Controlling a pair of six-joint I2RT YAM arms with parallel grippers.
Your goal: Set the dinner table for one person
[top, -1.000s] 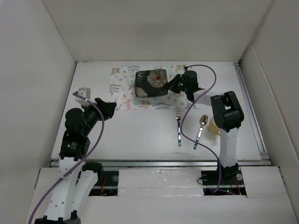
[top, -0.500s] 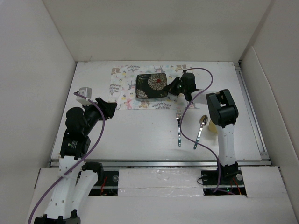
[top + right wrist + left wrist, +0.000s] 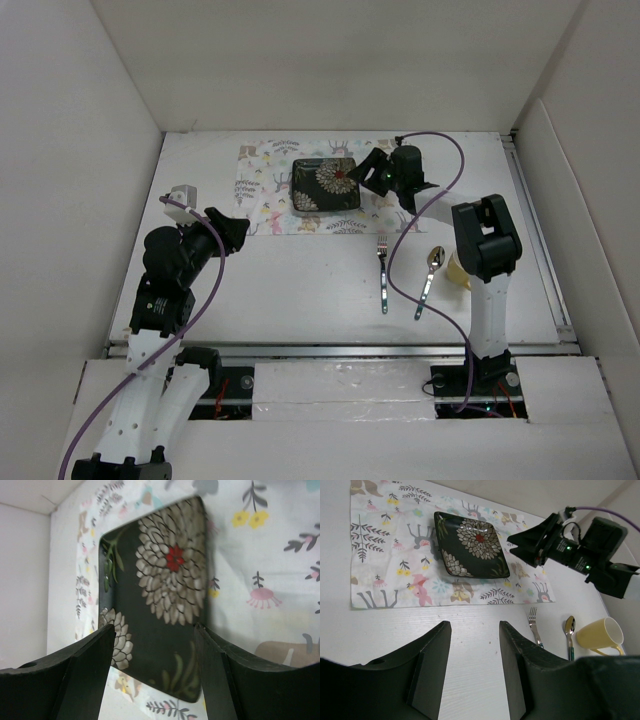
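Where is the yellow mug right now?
In the top view, the yellow mug sits just right of the spoon, partly hidden behind the right arm.

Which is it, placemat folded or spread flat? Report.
Spread flat. The placemat lies opened out on the dinner table, printed face up, no fold visible; the plate sits on it.

I can't make out any text, label, brand, number or sign in any of my three views. The placemat (image 3: 385, 555) shows only printed animals and flowers, the plate (image 3: 470, 542) only a floral pattern, and the worktop (image 3: 300, 285) is plain white.
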